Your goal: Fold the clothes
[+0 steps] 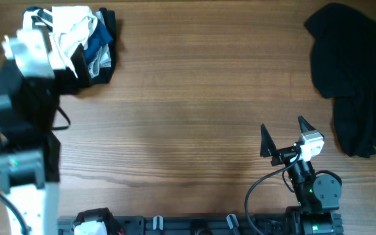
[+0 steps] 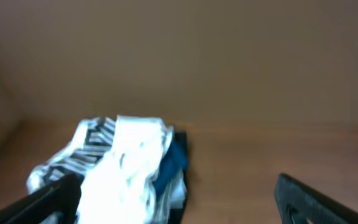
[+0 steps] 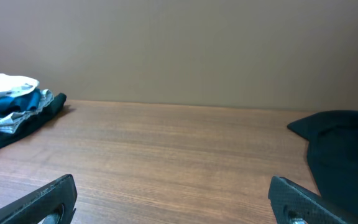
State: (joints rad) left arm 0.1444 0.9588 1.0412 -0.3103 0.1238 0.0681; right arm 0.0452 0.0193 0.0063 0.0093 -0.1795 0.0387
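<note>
Folding looks well along: I see the white T-shirt rumpled atop the pile at far left, the black garment crumpled far right. My left gripper gapes empty over the pile; my right gripper gapes empty near its base.

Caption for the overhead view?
Open left gripper above a clothes pile, open right gripper near a black garment.

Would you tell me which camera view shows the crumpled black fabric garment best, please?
Overhead: the crumpled black fabric garment spreads almost whole at far right. The right wrist view catches only one part, seen low; the left wrist view misses it.
</note>
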